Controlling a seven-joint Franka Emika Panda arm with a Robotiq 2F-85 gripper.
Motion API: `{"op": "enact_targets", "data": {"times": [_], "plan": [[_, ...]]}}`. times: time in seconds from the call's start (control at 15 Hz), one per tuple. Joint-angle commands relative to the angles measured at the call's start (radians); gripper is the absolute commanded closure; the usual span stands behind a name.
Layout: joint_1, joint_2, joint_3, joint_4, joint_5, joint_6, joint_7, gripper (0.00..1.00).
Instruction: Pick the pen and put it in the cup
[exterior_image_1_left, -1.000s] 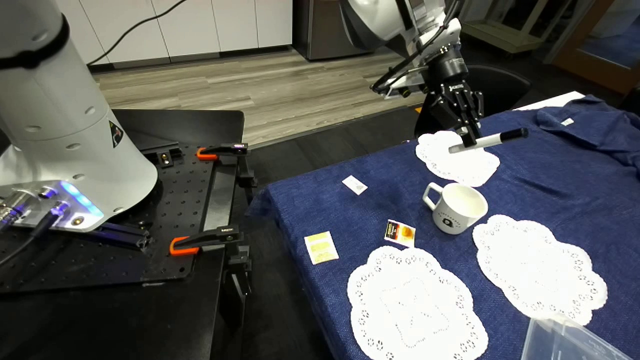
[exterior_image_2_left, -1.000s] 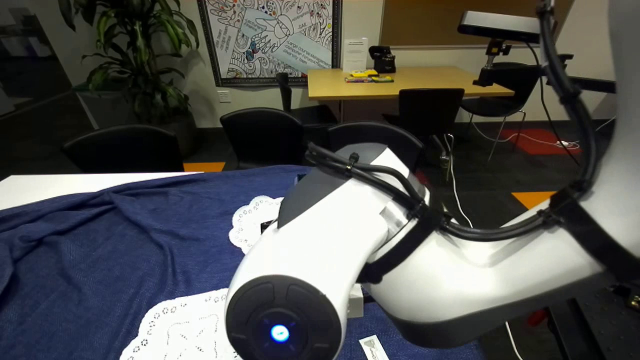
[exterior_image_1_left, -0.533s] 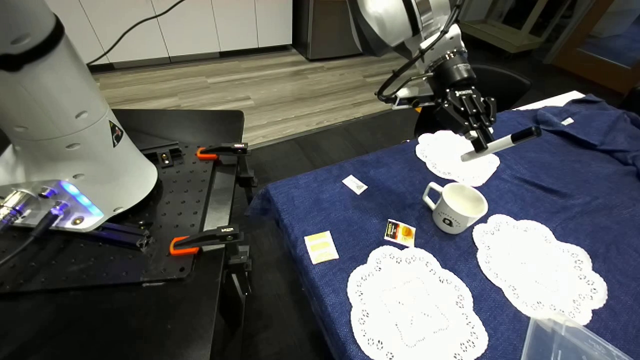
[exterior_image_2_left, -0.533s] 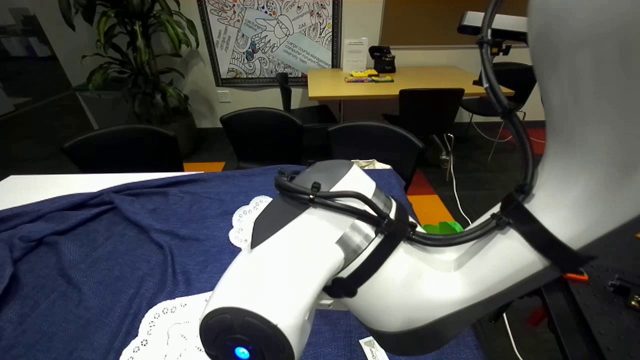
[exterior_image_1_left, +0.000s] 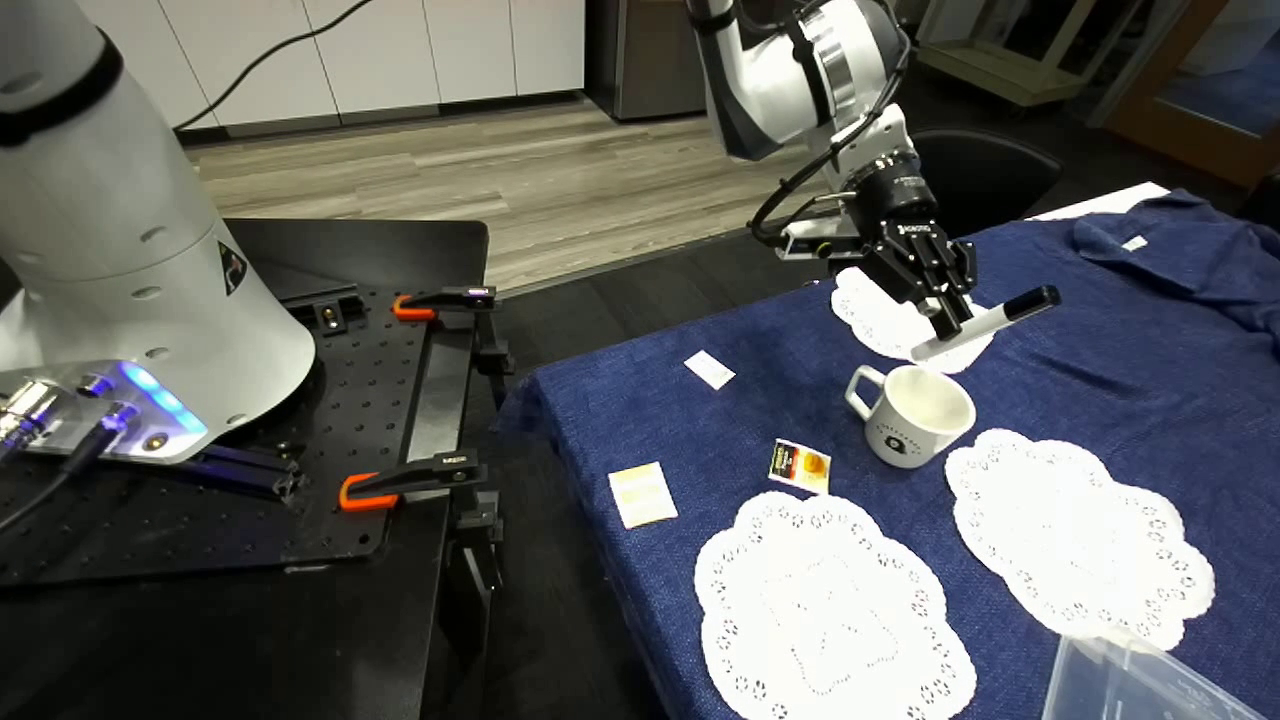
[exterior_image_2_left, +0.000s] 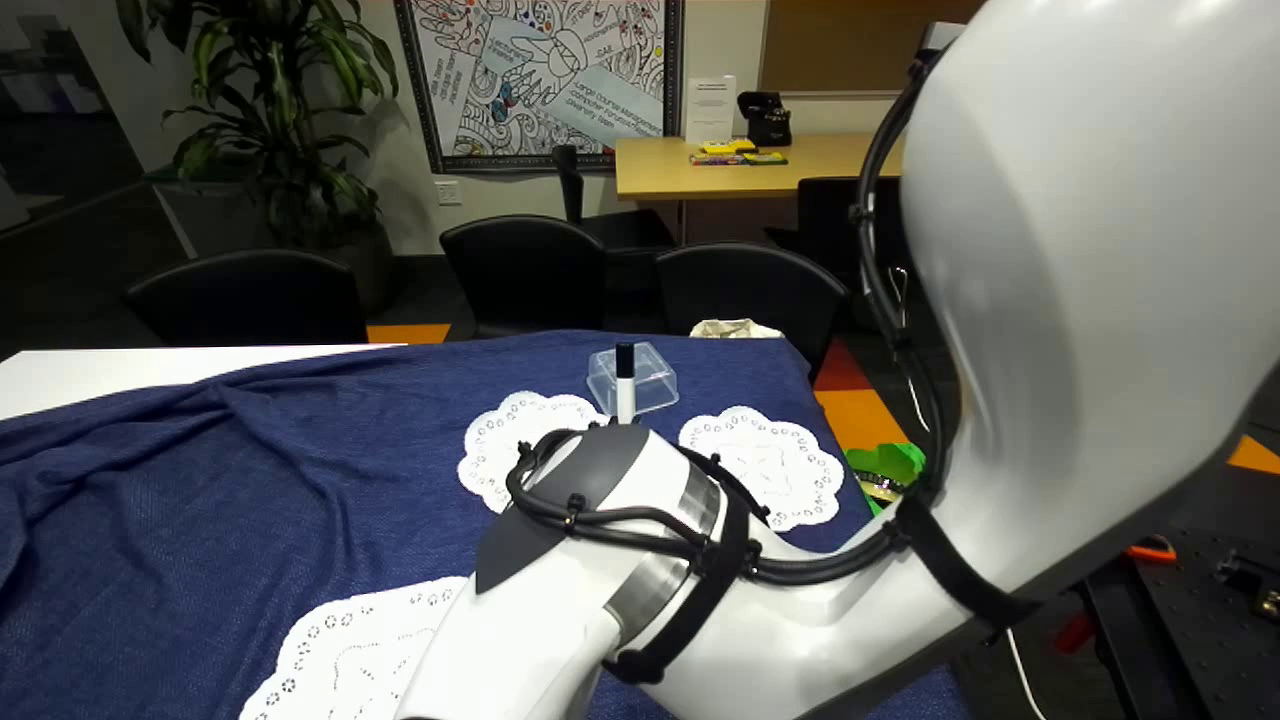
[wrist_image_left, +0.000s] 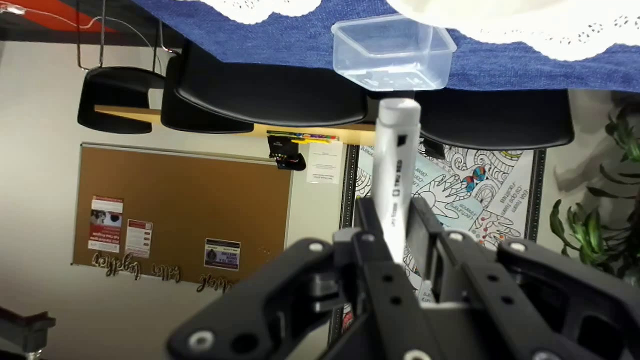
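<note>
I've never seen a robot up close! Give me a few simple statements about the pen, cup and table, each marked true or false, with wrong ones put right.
1. The fingers hold a pen. True.
2. The cup stands upright on the cloth. True.
3. The pen is already in the cup. False: the fingers hold it outside.
4. The cloth is red. False: it is dark blue.
5. A clear plastic box sits on the cloth. True.
6. The pen is white all over. False: one end is black.
</note>
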Motion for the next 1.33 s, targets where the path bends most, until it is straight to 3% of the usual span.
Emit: {"op": "enact_targets", "data": {"times": [0.0, 0.4, 0.8, 0.87, 0.93, 1.27], "plan": [[-0.026, 0.087, 0.028, 0.093, -0.047, -0.056, 0.044, 0.95], [-0.033, 0.186, 0.027, 0.185, -0.127, -0.046, 0.070, 0.95], [-0.049, 0.239, 0.037, 0.242, -0.126, -0.031, 0.060, 0.95], [-0.050, 0.244, 0.040, 0.249, -0.124, -0.032, 0.059, 0.55], [-0.050, 0.247, 0.041, 0.254, -0.121, -0.033, 0.060, 0.54], [-0.054, 0.245, 0.042, 0.262, -0.117, -0.031, 0.066, 0.16]]}}
